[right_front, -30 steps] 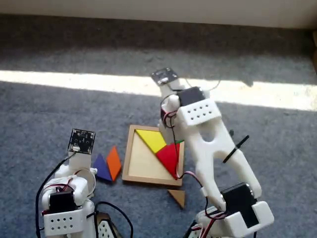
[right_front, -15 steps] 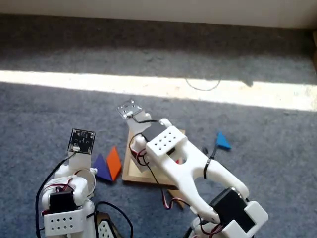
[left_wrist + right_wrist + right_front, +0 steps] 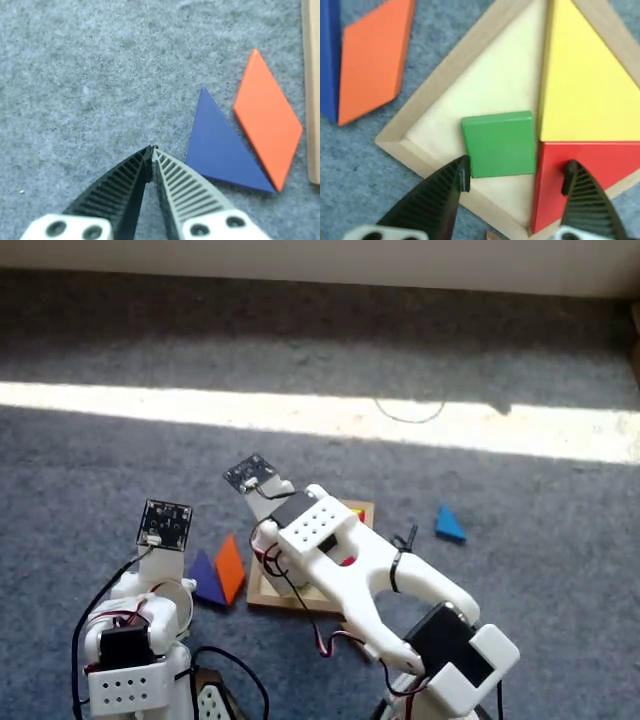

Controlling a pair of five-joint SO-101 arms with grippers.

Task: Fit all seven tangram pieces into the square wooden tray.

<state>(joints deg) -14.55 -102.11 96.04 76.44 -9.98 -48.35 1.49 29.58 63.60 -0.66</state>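
Note:
The square wooden tray [image 3: 460, 65] holds a yellow triangle [image 3: 585, 95], a red triangle [image 3: 580, 165] and a green square [image 3: 500, 144] lying flat beside them. My right gripper [image 3: 515, 175] hangs open just over the green square, one finger to each side of it. In the high view the right arm [image 3: 330, 540] covers most of the tray [image 3: 258, 585]. A dark blue triangle [image 3: 220, 145] and an orange parallelogram [image 3: 267, 115] lie on the carpet left of the tray. My left gripper [image 3: 151, 150] is shut and empty, its tips close to the blue triangle.
A small blue triangle [image 3: 450, 525] lies on the carpet to the right of the tray. The left arm [image 3: 130, 640] sits folded at the near left. A thin cable [image 3: 410, 415] lies in the sunlit strip at the back. Grey carpet surrounds everything.
The right arm swung left from the tray's far right corner and came down over the tray. The small blue triangle on the right is now uncovered. The left arm stayed still.

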